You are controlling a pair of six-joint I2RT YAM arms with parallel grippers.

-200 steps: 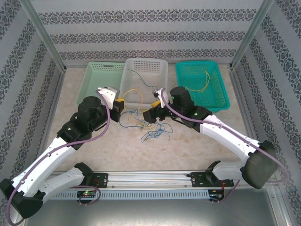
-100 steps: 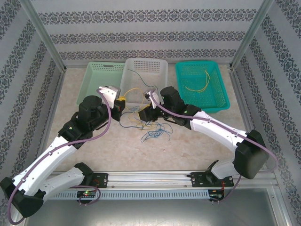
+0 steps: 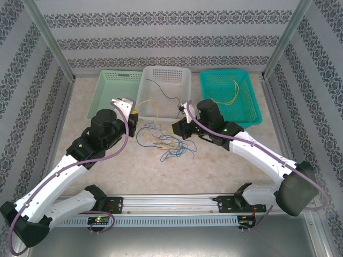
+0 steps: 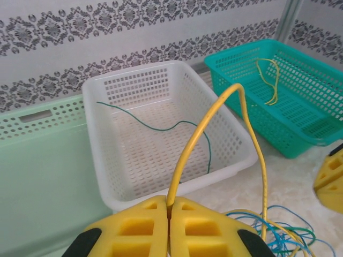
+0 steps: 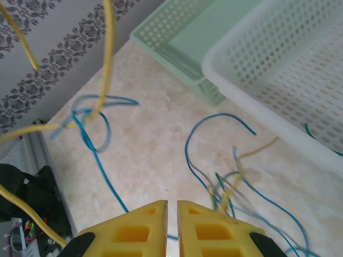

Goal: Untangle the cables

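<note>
The cables lie as a loose tangle (image 3: pixel 161 140) of blue, yellow and green wires on the table between my two grippers. My left gripper (image 3: pixel 134 115) (image 4: pixel 170 201) is shut on a yellow cable (image 4: pixel 214 112). That cable arcs up over the white basket and drops back into the tangle. My right gripper (image 3: pixel 178 128) (image 5: pixel 172 203) hovers at the tangle's right side with its jaws almost together. A blue cable (image 5: pixel 104 171) runs under its left finger and shows in the slit between the jaws. The other strands (image 5: pixel 225 184) beside it are blurred.
Three baskets line the back: a pale green one (image 3: pixel 102 96) (image 4: pixel 43 176), a white one (image 3: pixel 163 69) (image 4: pixel 91 123) holding a green cable (image 4: pixel 177 126), and a teal one (image 3: pixel 252 101) (image 4: pixel 300 144) holding a yellow cable (image 4: pixel 274 80). The patterned walls stand close.
The right gripper reached left into the tangle, closed its jaws and drew back to the right. The strands on the table shifted. The left gripper stayed put.
</note>
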